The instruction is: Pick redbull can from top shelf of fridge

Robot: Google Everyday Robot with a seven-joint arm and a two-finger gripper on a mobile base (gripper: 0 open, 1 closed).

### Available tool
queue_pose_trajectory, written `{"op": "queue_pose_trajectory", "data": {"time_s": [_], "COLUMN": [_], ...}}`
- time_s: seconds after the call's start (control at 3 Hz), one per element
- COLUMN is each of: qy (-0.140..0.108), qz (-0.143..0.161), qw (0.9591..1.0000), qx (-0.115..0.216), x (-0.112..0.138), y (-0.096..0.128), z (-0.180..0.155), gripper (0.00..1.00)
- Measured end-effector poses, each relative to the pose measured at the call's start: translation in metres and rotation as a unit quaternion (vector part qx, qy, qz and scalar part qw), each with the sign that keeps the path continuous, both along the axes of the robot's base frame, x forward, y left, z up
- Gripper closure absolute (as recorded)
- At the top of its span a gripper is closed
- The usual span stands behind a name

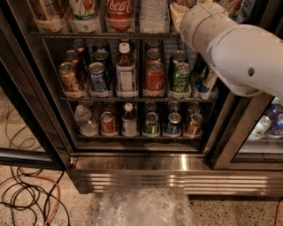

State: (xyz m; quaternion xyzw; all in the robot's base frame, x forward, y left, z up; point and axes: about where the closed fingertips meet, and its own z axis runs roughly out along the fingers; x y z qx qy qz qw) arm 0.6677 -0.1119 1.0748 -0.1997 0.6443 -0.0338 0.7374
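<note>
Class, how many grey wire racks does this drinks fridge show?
3: the grey wire top shelf, a middle rack, a bottom rack; more may hide above. The gripper is at the top shelf.

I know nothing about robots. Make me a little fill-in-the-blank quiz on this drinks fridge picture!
1. The cola bottle at the picture's upper edge wears a ___ label.
2. The robot's white arm enters from the picture's ___ side.
3. Its gripper is up at the ___ shelf of the fridge, mostly hidden by the wrist.
4. Among the black cables on the floor lies one ___ cable.

Missing words: red; right; top; orange.
</note>
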Motion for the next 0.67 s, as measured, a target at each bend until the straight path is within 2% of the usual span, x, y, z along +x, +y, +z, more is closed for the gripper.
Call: {"op": "queue_pose_trajectory", "data": {"time_s": [0.33, 0.67], "qy": [0.004, 0.004], "qz": [-0.017, -0.017], "qw": [0.9998, 0.9998], "qx": [-0.001, -0.001], "x": [0.0045, 0.0044], "y": [-0.0071, -0.0071], "z": [-0.0104, -0.0073], "gripper": [1.0, 1.0]}}
